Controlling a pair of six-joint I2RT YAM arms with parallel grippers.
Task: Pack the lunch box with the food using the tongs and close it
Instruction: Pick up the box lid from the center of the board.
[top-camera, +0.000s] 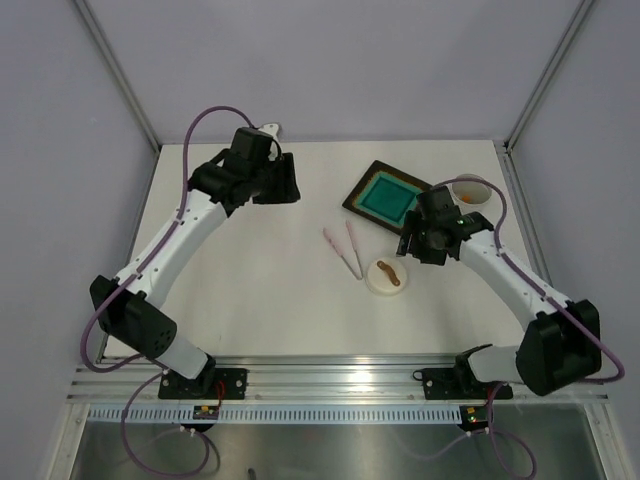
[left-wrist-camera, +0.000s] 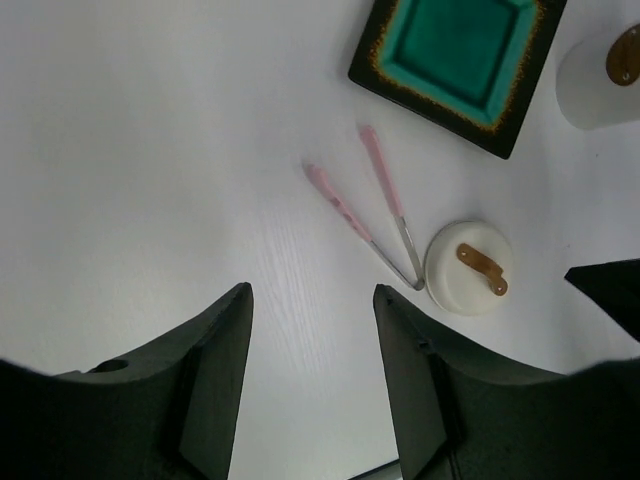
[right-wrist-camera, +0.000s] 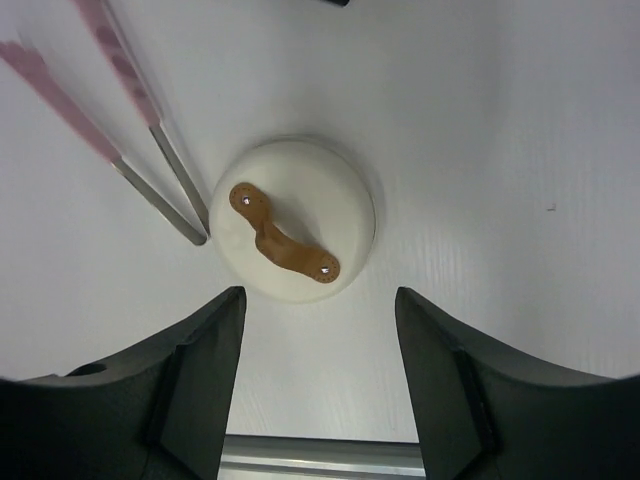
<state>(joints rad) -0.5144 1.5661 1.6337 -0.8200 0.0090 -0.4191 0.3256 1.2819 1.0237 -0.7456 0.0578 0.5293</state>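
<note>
Right gripper (right-wrist-camera: 320, 300): jaws parted, nothing between them. It hangs directly over the lid (right-wrist-camera: 295, 235), apparently lined up to take the brown strap handle (right-wrist-camera: 283, 238).

Left gripper (left-wrist-camera: 312, 300): jaws likewise released and empty, held well back from the work, presumably to keep clear.

Tongs (left-wrist-camera: 365, 205): lying flat on the table (top-camera: 250, 270), joined end just beside the lid.

Lunch box (top-camera: 487, 186): standing uncovered beside the black tray (top-camera: 364, 186), with orange food (top-camera: 466, 197) visible inside. The tub is white, round and slightly translucent. The tray's teal centre shows no pieces.
</note>
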